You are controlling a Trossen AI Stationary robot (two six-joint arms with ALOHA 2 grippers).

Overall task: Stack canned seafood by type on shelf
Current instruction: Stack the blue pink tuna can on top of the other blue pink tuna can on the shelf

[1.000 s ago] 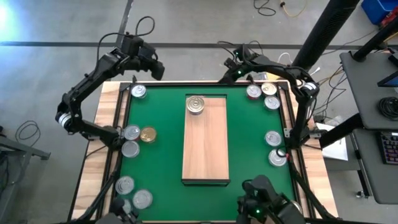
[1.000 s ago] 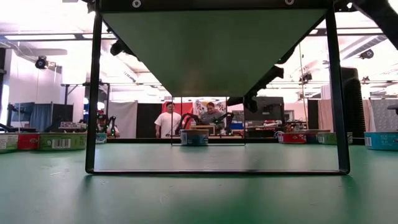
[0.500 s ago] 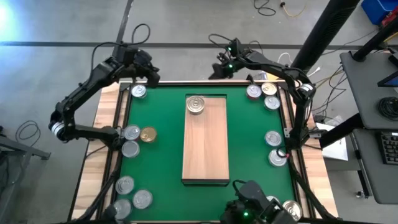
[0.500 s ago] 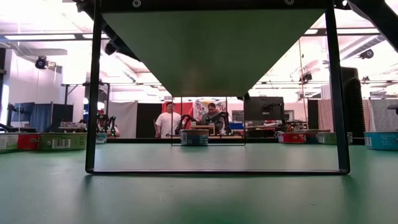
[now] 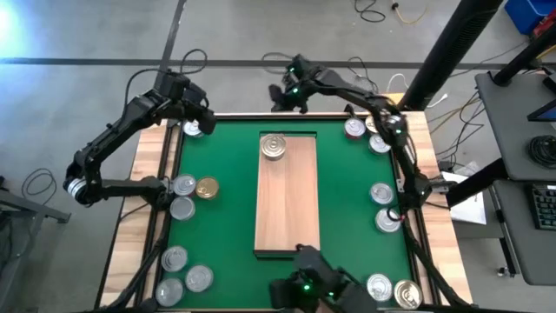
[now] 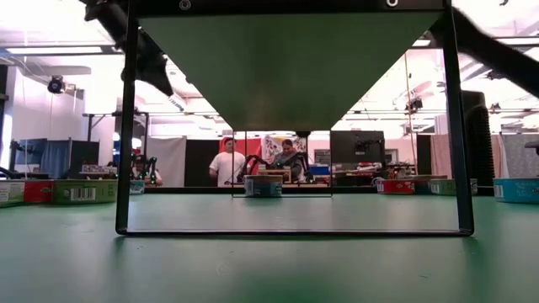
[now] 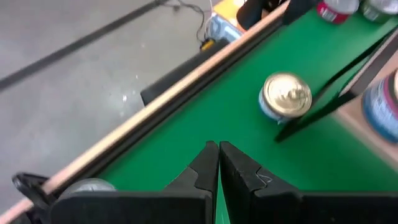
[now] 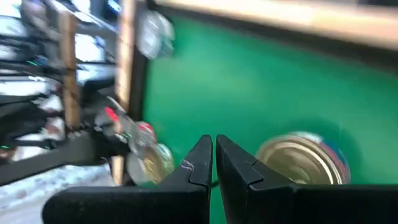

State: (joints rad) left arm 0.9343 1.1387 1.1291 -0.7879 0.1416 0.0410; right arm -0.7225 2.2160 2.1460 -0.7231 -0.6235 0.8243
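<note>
1. Reaching over the table's far edge, the left gripper [image 7: 217,163] is hanging with fingers pressed together, empty.
2. Stretching beyond the far rim, the right gripper [image 8: 213,158] is likewise closed, empty.
3. One tin [image 5: 274,146] is sitting on the shelf [image 5: 287,209].

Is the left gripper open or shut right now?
Shut. In the left wrist view the left gripper has its two dark fingers pressed together with nothing between them, above the green mat.
</note>
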